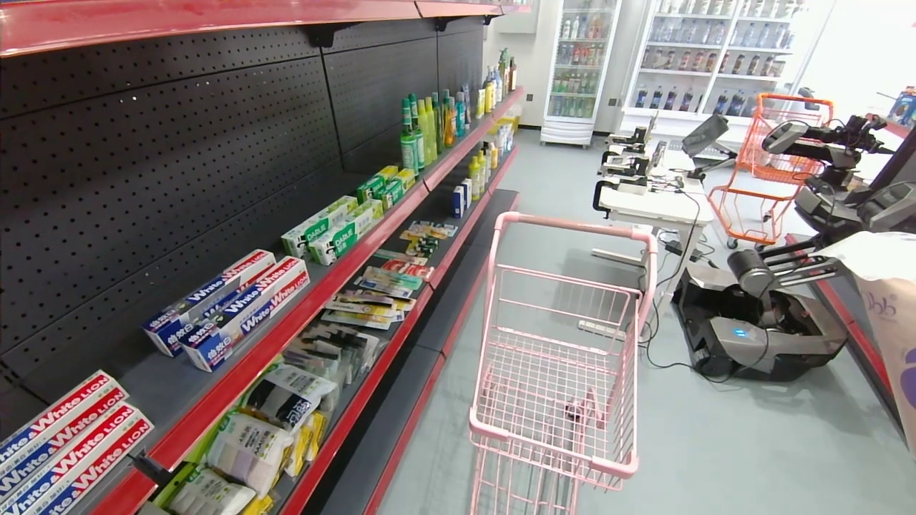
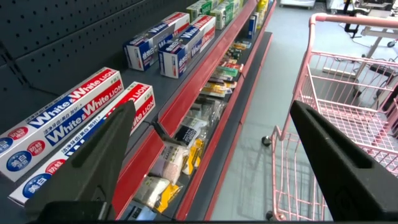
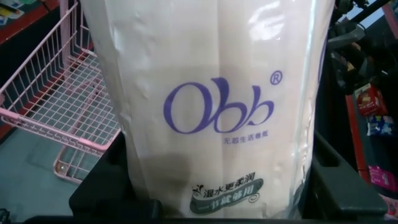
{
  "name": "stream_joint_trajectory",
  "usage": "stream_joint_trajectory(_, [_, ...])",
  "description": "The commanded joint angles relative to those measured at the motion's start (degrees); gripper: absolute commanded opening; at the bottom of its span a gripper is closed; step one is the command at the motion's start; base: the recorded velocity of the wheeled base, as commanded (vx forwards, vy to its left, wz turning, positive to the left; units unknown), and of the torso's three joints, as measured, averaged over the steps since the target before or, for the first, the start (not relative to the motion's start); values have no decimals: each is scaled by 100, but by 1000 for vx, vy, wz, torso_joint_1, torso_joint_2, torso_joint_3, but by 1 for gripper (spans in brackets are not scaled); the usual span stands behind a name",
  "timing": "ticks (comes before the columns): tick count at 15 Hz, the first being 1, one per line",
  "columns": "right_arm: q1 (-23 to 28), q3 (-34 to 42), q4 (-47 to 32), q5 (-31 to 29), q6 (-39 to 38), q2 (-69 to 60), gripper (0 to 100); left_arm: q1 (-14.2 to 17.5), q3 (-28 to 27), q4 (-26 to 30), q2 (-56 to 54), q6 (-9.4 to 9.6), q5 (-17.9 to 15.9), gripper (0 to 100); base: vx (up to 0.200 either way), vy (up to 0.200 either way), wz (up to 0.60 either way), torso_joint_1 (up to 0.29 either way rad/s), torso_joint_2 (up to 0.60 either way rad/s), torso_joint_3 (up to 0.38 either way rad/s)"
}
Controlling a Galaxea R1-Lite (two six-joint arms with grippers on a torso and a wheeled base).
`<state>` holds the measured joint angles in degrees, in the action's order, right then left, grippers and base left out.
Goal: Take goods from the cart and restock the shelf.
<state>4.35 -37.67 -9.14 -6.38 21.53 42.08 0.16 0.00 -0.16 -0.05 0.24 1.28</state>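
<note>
My right gripper (image 3: 221,190) is shut on a tall white wrapped pack (image 3: 217,81) with purple lettering; its dark fingers (image 3: 99,186) press the pack's two sides. In the head view that pack (image 1: 891,300) hangs at the far right, to the right of the pink cart (image 1: 572,223). The cart's basket (image 3: 56,93) lies below and beside the pack. My left gripper (image 2: 211,109) is open and holds nothing, hovering between the red-edged shelf (image 2: 186,93) and the cart (image 2: 348,93). White toothpaste boxes (image 2: 74,118) lie on the shelf just by its left finger (image 2: 106,149).
More toothpaste boxes (image 1: 229,304) and green boxes (image 1: 336,229) line the shelf (image 1: 286,322), with packets on the lower tier (image 1: 300,386). Another robot (image 1: 758,315), a white desk (image 1: 658,200) and an orange cart (image 1: 773,157) stand behind. Bare floor (image 1: 715,458) lies right of the pink cart.
</note>
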Motion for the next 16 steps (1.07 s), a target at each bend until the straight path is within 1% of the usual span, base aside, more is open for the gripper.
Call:
stream_joint_trajectory(1, [-5, -4, 0, 5, 9, 63, 0, 2, 0, -2, 5, 2, 4, 100, 0, 0, 0, 76, -168, -85])
stream_joint_trajectory(6, [-13, -30, 202, 14, 18, 230, 0, 2, 0, -2, 5, 2, 4, 100, 0, 0, 0, 81, -166, -83])
stream_joint_trajectory(15, [-22, 23, 202, 14, 115, 301, 0, 2, 0, -2, 5, 2, 4, 100, 0, 0, 0, 71, -144, -71])
stream_joint_trajectory(16, [4, 67, 202, -4, 264, 301, 0, 2, 0, -2, 5, 2, 4, 100, 0, 0, 0, 80, -149, -71])
